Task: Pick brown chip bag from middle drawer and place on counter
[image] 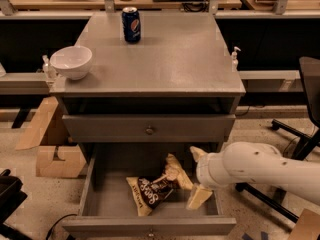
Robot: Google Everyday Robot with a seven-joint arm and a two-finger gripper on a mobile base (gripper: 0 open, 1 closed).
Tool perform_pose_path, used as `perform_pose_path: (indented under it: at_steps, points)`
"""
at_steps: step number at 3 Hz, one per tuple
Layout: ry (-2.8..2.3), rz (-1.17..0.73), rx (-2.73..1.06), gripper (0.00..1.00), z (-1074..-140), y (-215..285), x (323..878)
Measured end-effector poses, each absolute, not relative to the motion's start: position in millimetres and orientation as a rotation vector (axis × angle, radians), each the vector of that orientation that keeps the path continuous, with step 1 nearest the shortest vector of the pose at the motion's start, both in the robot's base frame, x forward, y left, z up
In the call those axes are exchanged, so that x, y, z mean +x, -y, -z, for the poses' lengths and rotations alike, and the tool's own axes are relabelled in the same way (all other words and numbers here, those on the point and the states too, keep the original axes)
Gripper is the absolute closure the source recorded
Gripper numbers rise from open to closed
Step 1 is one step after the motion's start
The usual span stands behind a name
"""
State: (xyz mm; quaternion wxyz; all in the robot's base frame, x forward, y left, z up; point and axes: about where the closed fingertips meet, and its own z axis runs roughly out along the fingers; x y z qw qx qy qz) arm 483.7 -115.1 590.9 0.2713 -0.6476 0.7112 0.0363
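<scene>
The middle drawer (150,226) is pulled open below the counter (150,64). The brown chip bag (154,190) lies crinkled on the drawer floor, one cream end pointing up and right, the other toward the front left. My gripper (196,176) is open, low inside the right part of the drawer, just right of the bag. Its cream fingertips (198,198) spread front and back, near the bag's upper cream end. I cannot tell whether they touch the bag. My white arm comes in from the right.
A blue soda can (131,25) stands at the counter's back and a white bowl (72,61) at its left edge. Small bottles (234,58) sit at the counter's sides. Cardboard boxes (52,156) lie on the floor left; an office chair (306,109) is right.
</scene>
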Motion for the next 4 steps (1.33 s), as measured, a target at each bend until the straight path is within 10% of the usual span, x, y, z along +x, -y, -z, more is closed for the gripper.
perform_pose_path:
  at_steps: [4]
  points:
    - [-1.855,-0.113,-1.964,0.00,-542,65,496]
